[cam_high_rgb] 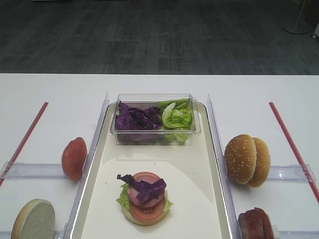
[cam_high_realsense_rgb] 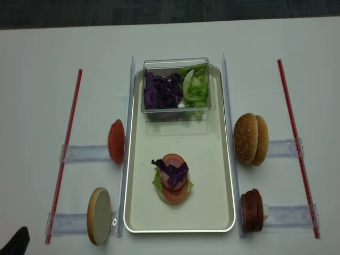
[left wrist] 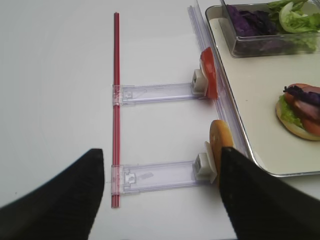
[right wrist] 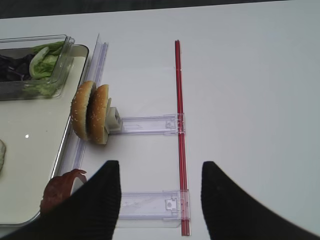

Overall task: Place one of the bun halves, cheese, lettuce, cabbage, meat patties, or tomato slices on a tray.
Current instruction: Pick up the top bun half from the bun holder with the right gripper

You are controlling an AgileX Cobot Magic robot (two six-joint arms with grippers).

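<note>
My stack point(cam_high_rgb: 145, 198) sits at the tray's point(cam_high_rgb: 209, 164) 6 o'clock, sesame bun tops point(cam_high_rgb: 246, 160) unplaced at 3 o'clock; both my grippers' jaws gape empty.

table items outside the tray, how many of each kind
sesame bun tops: 2
pale bun half: 1
tomato slice: 1
meat patties: 2, though the stack is hard to separate
red strips: 2
total: 8

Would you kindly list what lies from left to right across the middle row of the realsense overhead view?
Left red strip → tomato slice → tray → sesame bun tops → right red strip.
</note>
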